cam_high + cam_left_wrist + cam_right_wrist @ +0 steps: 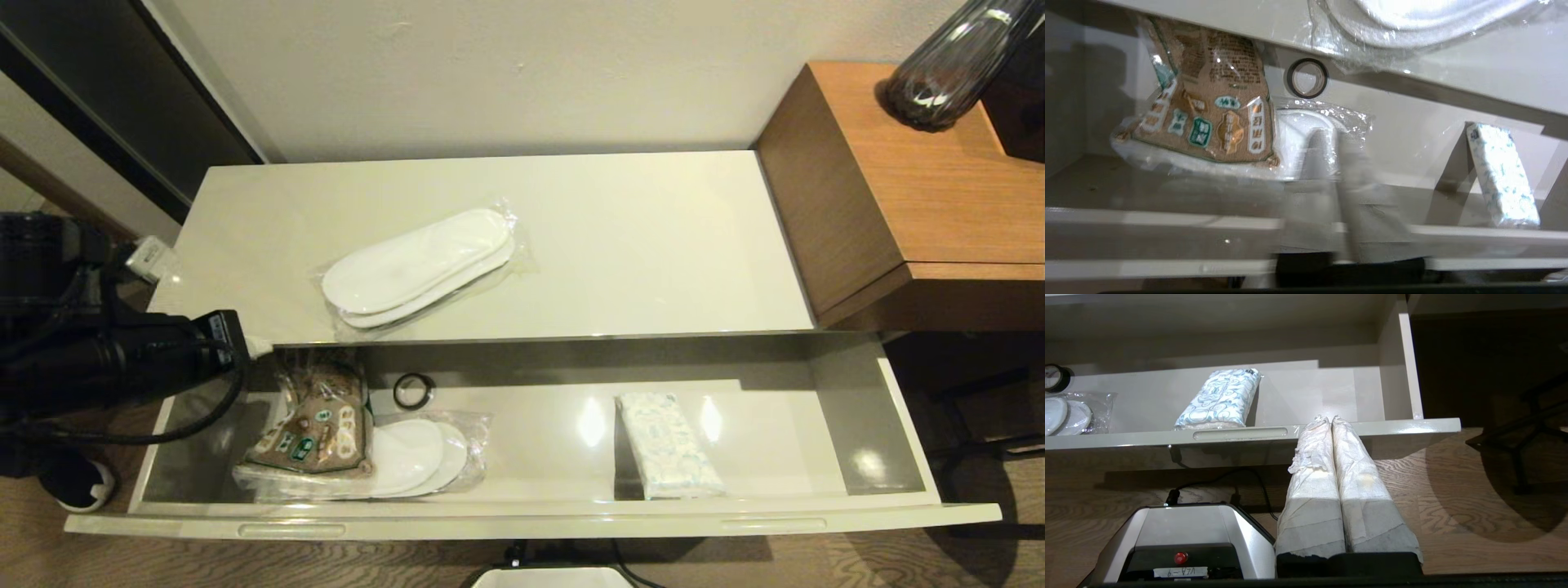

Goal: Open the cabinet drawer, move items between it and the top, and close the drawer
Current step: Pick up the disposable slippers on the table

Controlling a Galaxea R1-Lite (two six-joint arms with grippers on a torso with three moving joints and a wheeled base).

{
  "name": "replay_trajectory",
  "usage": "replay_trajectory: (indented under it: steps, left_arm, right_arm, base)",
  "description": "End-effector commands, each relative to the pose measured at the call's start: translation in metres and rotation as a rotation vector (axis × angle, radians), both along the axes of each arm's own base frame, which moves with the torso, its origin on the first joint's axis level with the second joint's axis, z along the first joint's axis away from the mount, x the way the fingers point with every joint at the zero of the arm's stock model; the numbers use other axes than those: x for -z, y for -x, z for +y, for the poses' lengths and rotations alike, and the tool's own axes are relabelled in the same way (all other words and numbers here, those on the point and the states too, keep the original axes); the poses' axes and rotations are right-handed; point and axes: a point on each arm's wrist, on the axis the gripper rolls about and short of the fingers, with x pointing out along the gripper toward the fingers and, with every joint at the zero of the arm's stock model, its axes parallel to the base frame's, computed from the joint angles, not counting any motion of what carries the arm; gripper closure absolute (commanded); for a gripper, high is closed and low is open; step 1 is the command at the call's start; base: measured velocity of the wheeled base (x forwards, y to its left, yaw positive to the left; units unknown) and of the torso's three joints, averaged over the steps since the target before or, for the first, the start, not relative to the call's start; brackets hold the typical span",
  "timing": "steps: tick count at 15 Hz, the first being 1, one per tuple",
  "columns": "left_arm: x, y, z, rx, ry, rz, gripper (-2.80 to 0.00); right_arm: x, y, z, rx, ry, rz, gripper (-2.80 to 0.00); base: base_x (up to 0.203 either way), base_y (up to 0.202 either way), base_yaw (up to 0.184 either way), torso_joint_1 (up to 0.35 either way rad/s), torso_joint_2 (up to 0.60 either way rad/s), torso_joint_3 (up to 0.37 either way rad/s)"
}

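Note:
The cabinet drawer [531, 516] stands pulled wide out. One wrapped pair of white slippers [420, 265] lies on the top [653, 245]. A second pair [416, 457] lies in the drawer's left part, partly under a brown packet. The tissue pack [669, 445] lies right of the drawer's middle. My left arm [122, 359] hangs over the drawer's left end. My left gripper [1333, 134] shows blurred, pointing at the slippers in the drawer [1298, 134]. My right gripper [1329, 418] is shut and empty, low before the drawer front [1412, 426], right of the tissue pack [1220, 398].
A brown printed packet [314, 425] and a small black ring [413, 390] lie in the drawer's left part. A higher wooden table [922, 188] with a dark glass vase [947, 65] stands to the right. My base [1184, 539] sits on the floor below the drawer.

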Motion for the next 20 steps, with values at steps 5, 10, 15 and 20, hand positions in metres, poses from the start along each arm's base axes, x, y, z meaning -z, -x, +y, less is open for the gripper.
replay_trajectory:
  steps: [5,10,15,20]
  left_arm:
    - [0.005,-0.025,0.000,0.033,0.027,0.022,-2.80]
    - [-0.003,-0.070,-0.006,0.078,0.026,-0.029,-2.80]
    - [0.008,-0.104,-0.015,0.112,0.032,-0.016,-2.80]
    - [0.013,-0.125,-0.019,0.116,0.037,-0.018,-2.80]
  right_arm:
    - [0.001,0.000,0.000,0.000,0.000,0.006,0.00]
    - [0.001,0.000,0.000,0.001,0.000,0.006,0.00]
    - [0.001,0.000,0.000,0.000,0.000,0.006,0.00]
    - [0.001,0.000,0.000,0.000,0.000,0.006,0.00]
  base:
    - [0.000,0.000,0.000,0.000,0.00,0.000]
    - [0.000,0.000,0.000,0.000,0.00,0.000]
    - [0.000,0.000,0.000,0.000,0.00,0.000]
    - [0.000,0.000,0.000,0.000,0.00,0.000]
